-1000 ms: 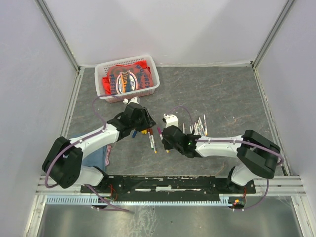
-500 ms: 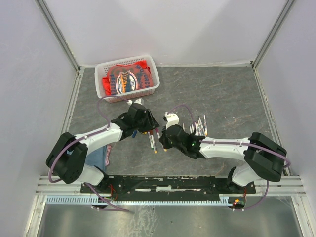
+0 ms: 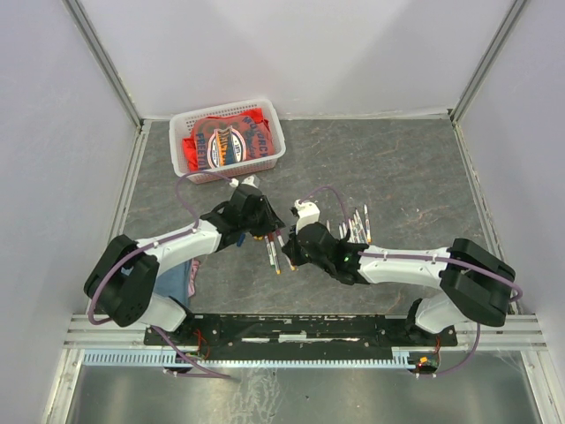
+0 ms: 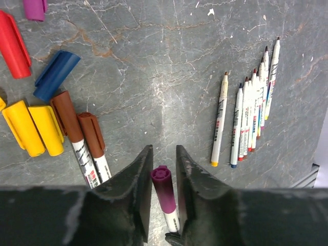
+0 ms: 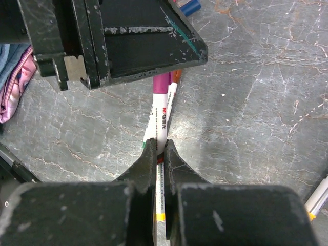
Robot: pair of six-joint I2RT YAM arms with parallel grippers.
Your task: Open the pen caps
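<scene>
The two arms meet over the middle of the table (image 3: 397,168). From above, their black heads crowd so close together that I can't pick out the pen between them. The wrist cameras tell more.

The left gripper (image 4: 164,149) has its fingers (image 4: 138,174) right up against the purple cap (image 4: 163,179) on both sides. I see no gap, so it looks like a grip on that cap. Below the cap only a stub of white shows before the right gripper's black fingertips cover it.

The right gripper (image 5: 160,144) is clamped tight on the white barrel of the pen (image 5: 160,120), and the barrel's lower stretch disappears between and under its fingers. In that view the far end of the purple cap is hidden beneath the left gripper's black body. A bit of orange sits just beside it, too little to identify.

Loose caps lie on the table to one side of the left gripper:
- a red cap (image 4: 13,46), clipped by the frame edge
- a blue cap (image 4: 55,74)
- two yellow caps (image 4: 20,128), side by side
- another purple one, cut off at the top

Two brown caps (image 4: 66,115) sit on their pens, touching each other. On the other side a row of uncapped pens (image 4: 246,120) lies packed together.

At the back of the table a white basket (image 3: 275,146) holds a red cloth (image 3: 225,141) with a printed logo I can't read. A blue cloth (image 3: 177,283) lies partly hidden under the left arm.
</scene>
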